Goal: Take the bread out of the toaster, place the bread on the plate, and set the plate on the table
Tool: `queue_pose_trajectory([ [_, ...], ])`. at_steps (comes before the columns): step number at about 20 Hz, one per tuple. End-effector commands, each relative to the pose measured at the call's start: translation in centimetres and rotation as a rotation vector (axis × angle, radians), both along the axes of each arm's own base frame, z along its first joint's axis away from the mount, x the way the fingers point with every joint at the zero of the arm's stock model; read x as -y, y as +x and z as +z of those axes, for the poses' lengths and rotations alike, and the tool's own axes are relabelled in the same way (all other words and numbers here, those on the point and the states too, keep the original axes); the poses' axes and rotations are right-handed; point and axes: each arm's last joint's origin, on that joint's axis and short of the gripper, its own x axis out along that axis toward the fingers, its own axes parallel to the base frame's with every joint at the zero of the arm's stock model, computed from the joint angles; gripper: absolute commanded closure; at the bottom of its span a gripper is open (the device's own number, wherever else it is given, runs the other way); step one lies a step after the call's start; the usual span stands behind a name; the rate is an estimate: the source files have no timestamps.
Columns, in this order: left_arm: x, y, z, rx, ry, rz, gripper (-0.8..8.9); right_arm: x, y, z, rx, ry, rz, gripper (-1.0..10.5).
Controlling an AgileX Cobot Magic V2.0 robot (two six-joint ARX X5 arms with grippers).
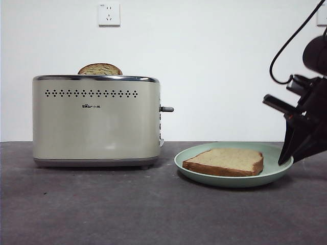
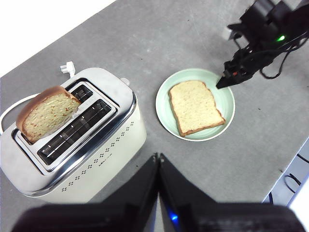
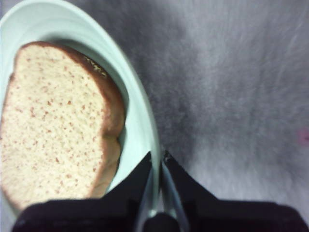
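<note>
**Bread on plate, rim held**

The bread (image 1: 225, 162) lies flat in the plate (image 1: 232, 179), which rests on the table (image 1: 127, 209) beside the toaster (image 1: 96, 121). The right gripper (image 3: 157, 162) pinches the plate's rim. The left gripper (image 2: 158, 157) hangs above, clenched on nothing. A second slice (image 1: 100, 69) stands in the toaster.

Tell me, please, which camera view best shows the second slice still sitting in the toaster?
The left wrist view: the second slice shows its whole speckled face in the toaster. The front view shows only its rounded top; the right wrist view misses it.
</note>
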Motion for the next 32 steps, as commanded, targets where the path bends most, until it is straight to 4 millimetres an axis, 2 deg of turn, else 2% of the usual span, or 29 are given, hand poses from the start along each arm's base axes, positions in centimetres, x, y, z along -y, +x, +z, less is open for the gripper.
queue_pose_trajectory([
  [1,0.0,0.0,0.0,0.008,0.004,-0.005,8.22,0.0,0.3,-1.1,-0.017,-0.009,-0.001,9.6],
  [3,0.0,0.0,0.0,0.007,0.005,-0.005,8.22,0.0,0.5,-1.4,-0.014,-0.016,0.005,9.6],
  [4,0.0,0.0,0.0,0.006,0.004,-0.004,8.22,-0.1,0.6,-1.3,-0.002,-0.014,0.006,9.0],
  [7,0.0,0.0,0.0,0.001,0.006,-0.006,8.22,-0.1,0.7,-1.2,0.012,-0.012,0.013,5.0],
  [8,0.0,0.0,0.0,0.001,0.005,-0.007,8.22,-0.1,0.6,-1.2,0.011,-0.007,0.017,4.4],
  [9,0.0,0.0,0.0,0.0,0.005,-0.007,8.22,-0.1,0.5,-1.0,0.012,0.012,0.038,4.3],
  [12,0.0,-0.1,-0.1,-0.008,0.011,-0.007,8.22,-0.1,-0.4,1.0,0.052,0.009,0.082,4.4],
  [15,-0.1,-0.1,-0.2,-0.013,0.016,-0.007,8.22,0.0,-2.6,5.1,0.139,-0.023,0.132,4.4],
  [19,-0.1,-0.1,-0.2,-0.014,0.016,-0.007,8.22,-0.2,-8.3,10.8,0.25,-0.063,0.246,4.5],
  [21,-0.1,-0.1,-0.2,-0.014,0.015,-0.007,8.22,-0.8,-11.4,12.5,0.279,-0.045,0.334,4.5],
  [22,-0.1,-0.1,-0.2,-0.014,0.015,-0.007,8.22,-1.2,-12.9,13.2,0.286,-0.029,0.375,5.0],
  [24,-0.1,-0.1,-0.2,-0.014,0.016,-0.007,8.22,-1.8,-15.6,14.2,0.301,-0.024,0.439,6.5],
  [27,-0.1,-0.1,-0.2,-0.016,0.017,-0.007,8.22,-2.3,-18.4,14.9,0.307,-0.012,0.525,9.3],
  [29,-0.1,-0.1,-0.2,-0.018,0.019,-0.007,8.22,-2.5,-19.5,14.9,0.286,-0.007,0.57,9.6],
  [32,-0.1,-0.1,-0.2,-0.018,0.019,-0.007,8.22,-2.8,-19.9,14.9,0.275,-0.004,0.594,9.6],
])
